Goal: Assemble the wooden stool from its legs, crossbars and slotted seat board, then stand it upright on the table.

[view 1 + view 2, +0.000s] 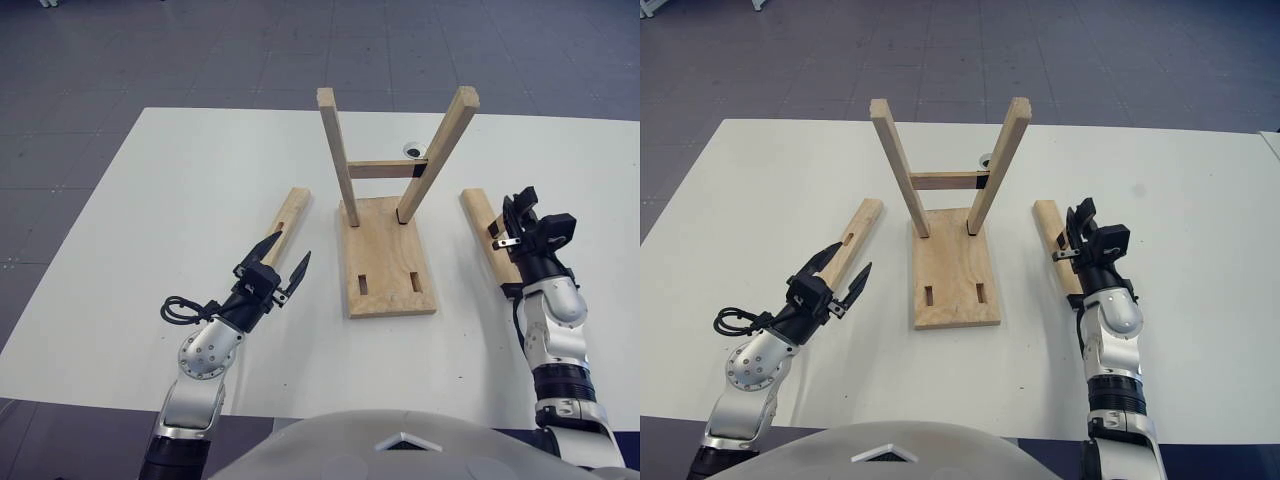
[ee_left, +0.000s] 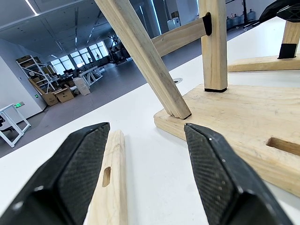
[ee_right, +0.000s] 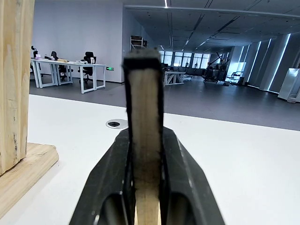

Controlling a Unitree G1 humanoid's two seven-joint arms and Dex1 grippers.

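Note:
The slotted seat board [image 1: 388,262] lies flat at the table's middle. Two legs [image 1: 337,155] stand in its far slots, joined by a crossbar [image 1: 380,169]; the two near slots [image 1: 364,284] hold nothing. One loose leg [image 1: 287,222] lies left of the board. My left gripper [image 1: 288,252] hovers open at its near end, the leg [image 2: 110,187] beside one finger [image 2: 70,178]. A second loose leg [image 1: 483,225] lies right of the board. My right gripper [image 1: 515,225] is shut on a crossbar standing up from it, the wood [image 3: 145,154] between its fingers.
A round cable hole [image 1: 412,150] sits in the white table [image 1: 180,190] just behind the standing legs. Bare tabletop spreads to the far left and far right. The table's near edge runs close below both wrists.

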